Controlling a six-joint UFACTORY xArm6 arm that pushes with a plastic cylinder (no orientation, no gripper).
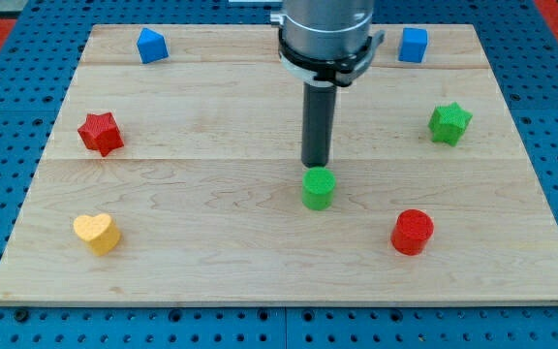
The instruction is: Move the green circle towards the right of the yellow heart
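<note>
The green circle point(319, 188) stands near the middle of the wooden board point(211, 271), a little toward the view's bottom. The yellow heart point(97, 233) lies far off at the view's lower left. My tip point(316, 163) is the lower end of the dark rod and sits just above the green circle in the view, touching or nearly touching its top edge.
A red star point(100, 133) is at the left. A red circle point(413, 232) is at the lower right. A green star point(449, 123) is at the right. Two blue blocks stand at the top, one at the left point(151, 46) and one at the right point(413, 45).
</note>
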